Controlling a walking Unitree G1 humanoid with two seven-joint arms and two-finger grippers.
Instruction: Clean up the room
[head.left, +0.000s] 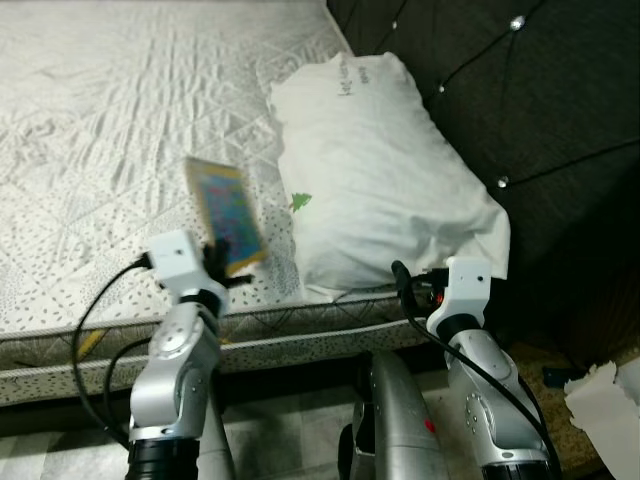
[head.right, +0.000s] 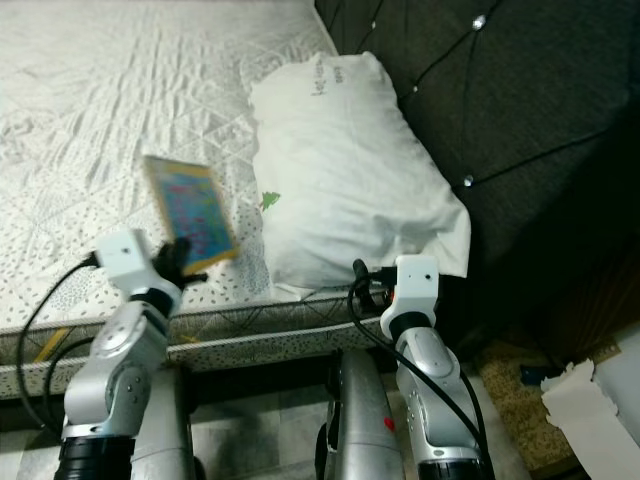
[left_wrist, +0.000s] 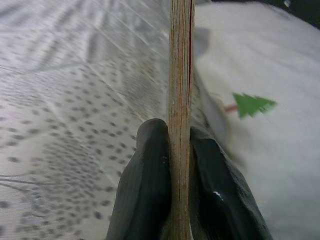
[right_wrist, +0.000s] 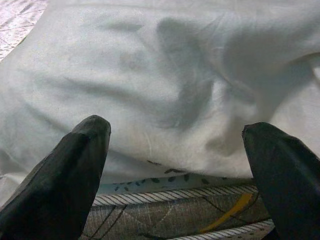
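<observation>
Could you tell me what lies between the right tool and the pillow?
Nothing: in the right wrist view the open right tool faces the pillow directly.

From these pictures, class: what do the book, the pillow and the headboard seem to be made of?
Book: likely thick card or board with a glossy printed cover; the left wrist view shows a stiff, layered tan edge between the left gripper's jaws.
Pillow: soft white woven fabric, matte, with creases.
Headboard: dark padded upholstery, fabric or faux leather, tufted with shiny studs.

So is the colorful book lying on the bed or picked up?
Picked up: the left hand pinches the book above the mattress.
</observation>
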